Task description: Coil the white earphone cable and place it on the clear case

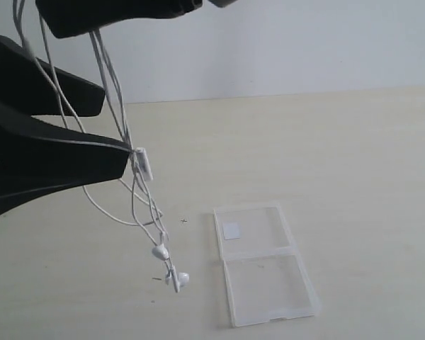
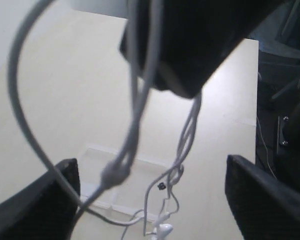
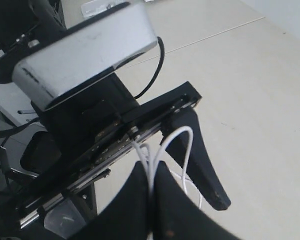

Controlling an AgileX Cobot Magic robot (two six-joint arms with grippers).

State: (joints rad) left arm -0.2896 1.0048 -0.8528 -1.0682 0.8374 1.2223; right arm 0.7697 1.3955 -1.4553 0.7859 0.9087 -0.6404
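Note:
The white earphone cable (image 1: 117, 106) hangs in several strands from my right gripper (image 1: 71, 28), which is shut on it high at the left. The strands run between and around the spread fingers of my left gripper (image 1: 115, 129), which is open; one strand lies over its lower finger (image 1: 64, 163). The inline piece (image 1: 143, 164) hangs by that fingertip, and two earbuds (image 1: 161, 251) dangle above the table. The clear case (image 1: 263, 263) lies open and flat to their right. The right wrist view shows the right gripper (image 3: 152, 175) pinching the cable (image 3: 162, 147). The left wrist view shows the case (image 2: 97, 167) below the cable (image 2: 135, 125).
The pale wooden table (image 1: 354, 163) runs back to a white wall (image 1: 304, 42). The left arm's wrist camera housing (image 3: 85, 50) sits close above the left gripper. Dark equipment and cables (image 2: 285, 115) lie past the table's edge.

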